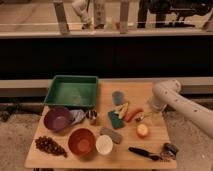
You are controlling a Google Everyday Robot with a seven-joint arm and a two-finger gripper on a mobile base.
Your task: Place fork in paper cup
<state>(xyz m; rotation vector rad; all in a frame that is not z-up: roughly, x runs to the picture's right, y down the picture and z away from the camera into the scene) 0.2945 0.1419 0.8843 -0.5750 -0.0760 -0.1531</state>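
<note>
The fork [142,118] is a thin silvery piece lying on the wooden table [150,90], just right of the orange carrot [133,114]. The white paper cup [104,144] stands upright near the front edge, right of the orange-brown bowl [81,141]. My gripper [150,112] hangs down from the white arm [172,97] at the table's right side, right at the fork's right end. I cannot tell whether it touches the fork.
A green tray [72,92] is at the back left. A purple bowl [56,119], a small metal cup [92,116], dark grapes [49,146], sponges [116,120], a yellow fruit [142,130] and a black-handled tool [142,152] lie around.
</note>
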